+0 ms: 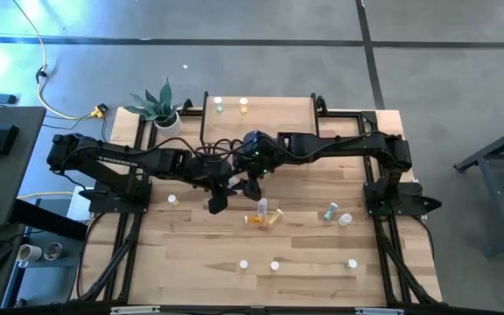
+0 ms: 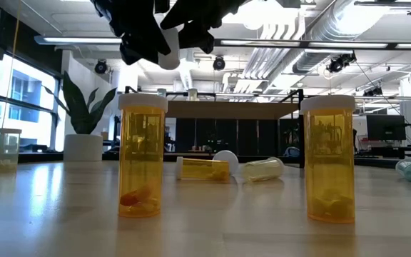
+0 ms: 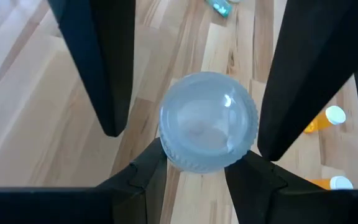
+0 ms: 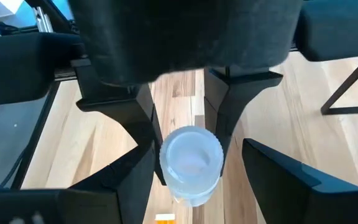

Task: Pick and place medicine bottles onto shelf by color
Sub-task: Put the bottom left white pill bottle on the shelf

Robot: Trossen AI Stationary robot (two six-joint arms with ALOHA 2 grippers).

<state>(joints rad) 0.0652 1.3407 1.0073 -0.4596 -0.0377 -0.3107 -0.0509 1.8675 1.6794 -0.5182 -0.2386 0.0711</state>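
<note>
A small pale medicine bottle [image 3: 207,121] hangs in the air over the middle of the table, and my left gripper [image 3: 197,158] is shut on it. My right gripper [image 1: 252,185] is open. Its two fingers [image 3: 98,68] stand either side of the same bottle, with a gap on at least one side. In the low view both grippers show as dark shapes at the top, with the bottle [image 2: 170,58] below them. The shelf [image 1: 274,112] stands at the table's far edge, and two bottles [image 1: 219,105] are upright on its top. My left gripper pinches the pale bottle between its two fingers [image 4: 146,134], one on each side of the bottle's round capped end [image 4: 191,155]. The fingers slant down at it from the table's left. The bottle is lifted clear of the table.
Two orange bottles [image 1: 256,219] lie on the table below the grippers, with a green one [image 1: 331,212] to their right. Three more bottles stand near the front edge [image 1: 275,265], and one stands at the left [image 1: 172,199]. A potted plant [image 1: 157,109] is at the far left.
</note>
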